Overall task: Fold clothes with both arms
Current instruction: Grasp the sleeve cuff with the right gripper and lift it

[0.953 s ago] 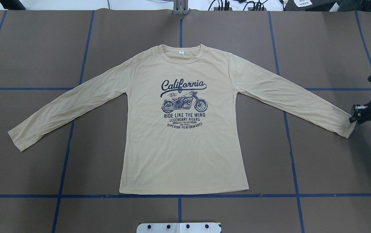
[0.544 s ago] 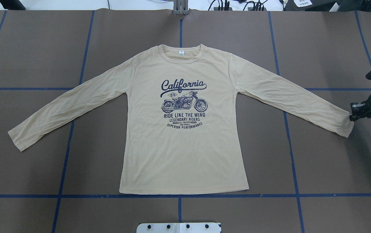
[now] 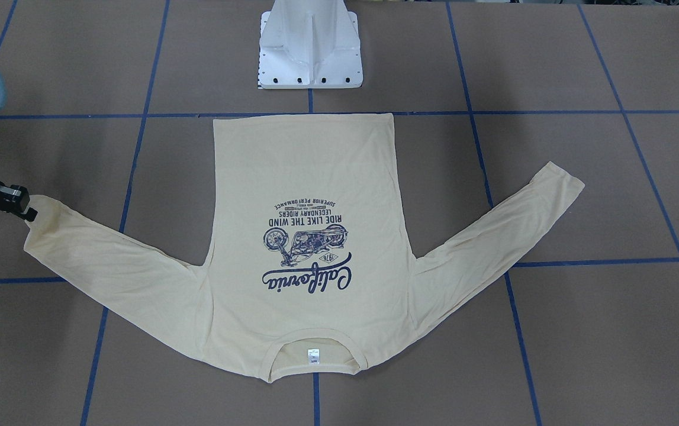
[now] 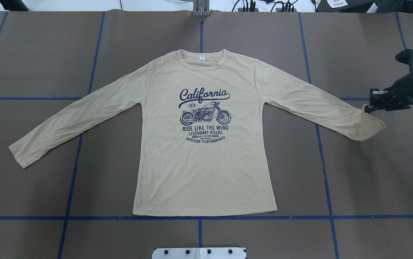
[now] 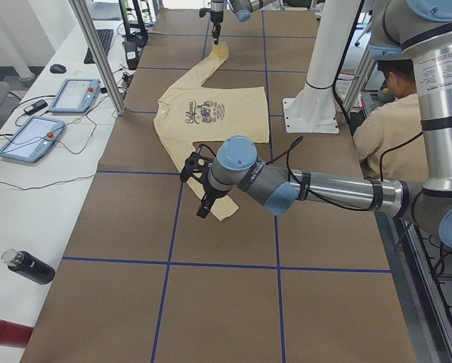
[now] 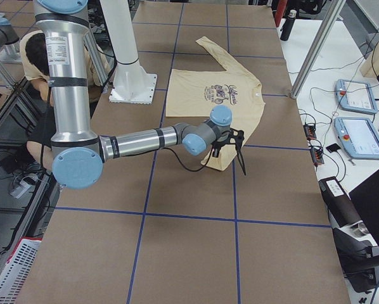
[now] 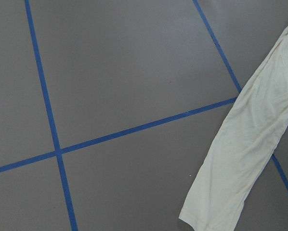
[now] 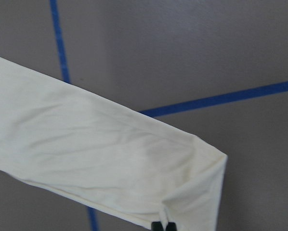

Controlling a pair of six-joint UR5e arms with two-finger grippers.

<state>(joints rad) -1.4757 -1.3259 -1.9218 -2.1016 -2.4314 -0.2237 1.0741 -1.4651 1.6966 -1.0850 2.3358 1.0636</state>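
Overhead exterior view showed the T-shirt (image 4: 206, 169) lying flat and face up in the middle of the brown counter (image 4: 48, 54), with its neck away from the robot and its hem along a blue tape line (image 4: 84, 218). The navy print (image 4: 204, 115) and the small collar tag (image 4: 201, 58) were both visible. Both sleeves were spread outward and slanted toward the robot.

The right end effector (image 4: 369, 107) was closed on the far corner of the right sleeve's cuff (image 4: 370, 122). It pinched the fabric between its narrow fingertips (image 8: 163, 226), and that end of the sleeve was raised off the counter. The rest of the sleeve sloped down to the shoulder. From the exterior right camera, the cuff hung in a small fold beneath the black fingers.

The left sleeve (image 4: 73, 122) lay flat and untouched. The left end effector (image 5: 203, 198) was held above the counter, out past that sleeve's end, and its wrist camera looked down on the cuff (image 7: 206, 211). The end effector was wide open. The white pedestal base (image 3: 309, 53) stood just beyond the hem.
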